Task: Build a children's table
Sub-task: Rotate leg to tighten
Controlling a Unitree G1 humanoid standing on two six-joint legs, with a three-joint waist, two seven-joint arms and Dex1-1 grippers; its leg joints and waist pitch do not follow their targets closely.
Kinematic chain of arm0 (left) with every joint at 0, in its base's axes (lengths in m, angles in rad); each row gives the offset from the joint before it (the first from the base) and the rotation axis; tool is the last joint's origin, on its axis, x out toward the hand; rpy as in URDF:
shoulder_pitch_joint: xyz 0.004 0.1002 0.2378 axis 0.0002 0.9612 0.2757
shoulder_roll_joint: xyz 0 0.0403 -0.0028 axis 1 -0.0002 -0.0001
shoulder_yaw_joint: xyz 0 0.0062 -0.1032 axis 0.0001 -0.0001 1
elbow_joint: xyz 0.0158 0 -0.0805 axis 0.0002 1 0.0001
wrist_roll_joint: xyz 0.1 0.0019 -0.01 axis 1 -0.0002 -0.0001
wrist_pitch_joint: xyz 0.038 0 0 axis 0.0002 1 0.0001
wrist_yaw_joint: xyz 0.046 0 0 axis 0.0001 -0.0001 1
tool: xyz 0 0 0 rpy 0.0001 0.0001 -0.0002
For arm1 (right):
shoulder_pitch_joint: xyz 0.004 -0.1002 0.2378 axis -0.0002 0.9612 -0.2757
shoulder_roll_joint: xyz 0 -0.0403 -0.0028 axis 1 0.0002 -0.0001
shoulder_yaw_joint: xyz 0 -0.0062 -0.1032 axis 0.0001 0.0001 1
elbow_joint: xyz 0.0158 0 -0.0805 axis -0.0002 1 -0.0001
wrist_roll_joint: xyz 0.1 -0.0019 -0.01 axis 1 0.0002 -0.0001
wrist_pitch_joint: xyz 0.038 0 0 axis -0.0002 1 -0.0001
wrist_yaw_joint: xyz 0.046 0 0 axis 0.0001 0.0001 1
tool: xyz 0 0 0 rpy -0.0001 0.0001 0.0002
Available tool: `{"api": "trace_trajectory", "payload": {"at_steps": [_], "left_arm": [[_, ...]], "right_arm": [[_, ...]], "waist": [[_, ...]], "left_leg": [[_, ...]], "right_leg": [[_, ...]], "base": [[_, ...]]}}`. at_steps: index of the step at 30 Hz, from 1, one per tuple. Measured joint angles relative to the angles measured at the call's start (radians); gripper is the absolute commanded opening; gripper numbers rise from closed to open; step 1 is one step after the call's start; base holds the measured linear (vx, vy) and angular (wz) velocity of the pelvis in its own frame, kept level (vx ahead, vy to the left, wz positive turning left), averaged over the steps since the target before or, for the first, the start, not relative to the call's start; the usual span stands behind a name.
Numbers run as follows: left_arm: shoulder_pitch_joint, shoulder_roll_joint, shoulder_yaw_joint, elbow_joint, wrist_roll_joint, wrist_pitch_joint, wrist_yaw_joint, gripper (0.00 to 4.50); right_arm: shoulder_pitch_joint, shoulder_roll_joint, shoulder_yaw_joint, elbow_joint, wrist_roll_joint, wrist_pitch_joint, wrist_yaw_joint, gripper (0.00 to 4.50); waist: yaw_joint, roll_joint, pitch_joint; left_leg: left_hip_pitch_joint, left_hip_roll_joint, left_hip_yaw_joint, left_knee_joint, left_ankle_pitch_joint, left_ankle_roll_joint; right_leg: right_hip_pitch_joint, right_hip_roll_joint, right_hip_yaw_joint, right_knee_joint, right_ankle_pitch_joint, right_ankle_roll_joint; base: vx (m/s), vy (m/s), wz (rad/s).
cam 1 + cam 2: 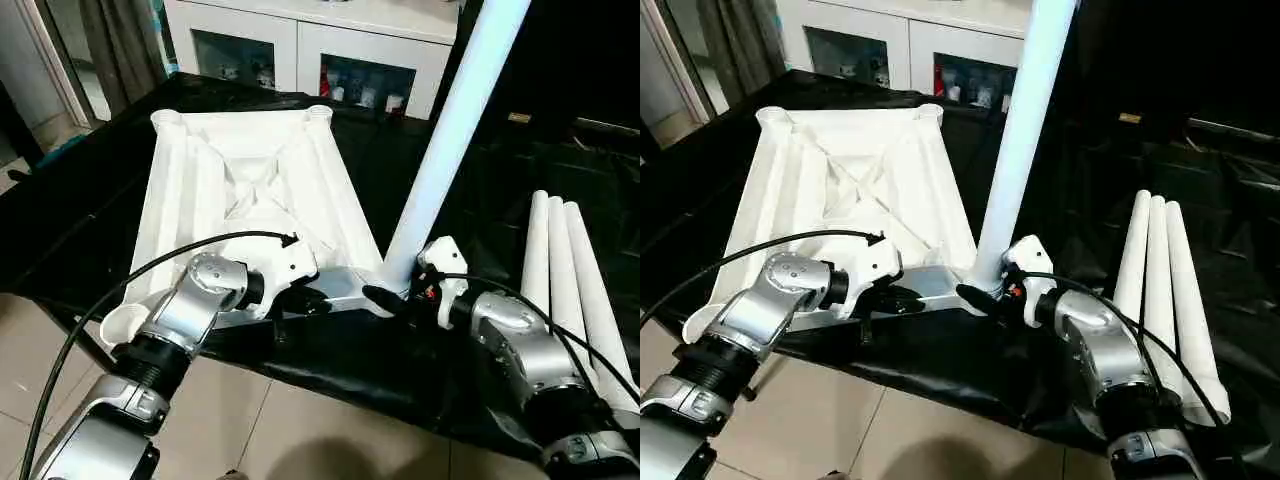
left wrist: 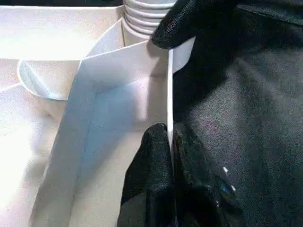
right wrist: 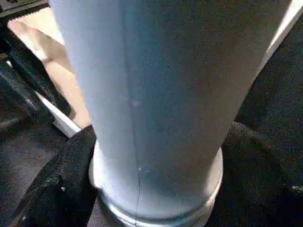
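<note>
The children's table top (image 1: 250, 190) lies upside down on the black cloth, ribbed underside up. One white leg (image 1: 450, 140) stands upright in its near right corner socket. My left gripper (image 1: 308, 300) is shut on the top's thin near rim (image 2: 169, 94), one finger on each side of it. My right gripper (image 1: 392, 296) sits at the base of the standing leg (image 3: 156, 109). Its fingers (image 3: 61, 184) stand wide on either side of the leg, open. Three more legs (image 1: 565, 270) lie side by side to the right.
The black-covered work table's near edge (image 1: 330, 385) runs just under both forearms, with tiled floor (image 1: 300, 440) below. A white cabinet with glass doors (image 1: 300, 45) stands behind the table. A cable (image 1: 120, 290) loops over my left forearm.
</note>
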Motion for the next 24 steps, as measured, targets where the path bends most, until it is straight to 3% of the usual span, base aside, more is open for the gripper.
{"api": "trace_trajectory", "payload": {"at_steps": [1,6,13,17,20,24], "left_arm": [[0.002,0.001,0.000,-0.006,0.000,0.003,-0.001,0.00],[0.007,0.002,0.001,-0.017,-0.001,0.019,-0.001,0.00],[0.026,0.004,0.005,-0.045,0.000,0.039,0.000,0.00],[0.012,-0.039,0.011,-0.022,0.023,0.076,0.083,0.00],[-0.040,-0.133,0.006,0.063,0.068,0.093,0.218,0.00],[-0.081,-0.220,-0.001,0.131,0.093,0.118,0.356,0.00]], "right_arm": [[0.000,-0.001,0.000,0.000,0.002,0.002,0.006,3.58],[0.000,-0.002,0.004,0.000,0.007,0.006,0.023,3.15],[0.006,0.026,0.000,-0.003,0.007,0.004,0.004,2.76],[0.002,0.114,-0.039,0.050,-0.008,-0.030,-0.191,2.74],[-0.034,0.199,-0.096,0.107,-0.035,-0.027,-0.446,2.74],[-0.080,0.250,-0.139,0.150,-0.046,0.005,-0.630,2.73]], "waist": [[0.000,0.000,0.000],[0.000,-0.002,0.001],[-0.005,-0.004,0.000],[-0.017,-0.008,-0.001],[-0.017,-0.011,-0.003],[-0.009,-0.012,-0.003]], "left_leg": [[0.000,0.000,0.000,0.000,0.000,0.000],[0.000,0.000,0.000,0.001,0.000,0.000],[0.001,0.001,0.000,0.001,0.000,0.000],[0.005,0.001,0.002,0.002,0.000,-0.001],[0.008,0.000,0.004,0.002,-0.002,-0.007],[0.008,-0.002,0.009,0.002,-0.002,-0.007]], "right_leg": [[0.000,0.000,0.000,0.000,0.000,0.000],[0.000,0.000,0.000,0.000,0.000,0.000],[0.000,0.000,0.000,0.001,0.000,0.000],[0.003,0.000,0.002,0.003,0.001,-0.001],[0.005,0.000,0.006,0.001,0.006,-0.004],[0.006,0.000,0.013,0.000,0.007,-0.003]], "base": [[0.000,0.000,0.00],[0.000,0.000,0.00],[0.000,0.000,0.00],[0.000,0.000,0.00],[0.000,0.000,0.00],[0.000,0.000,0.00]]}}
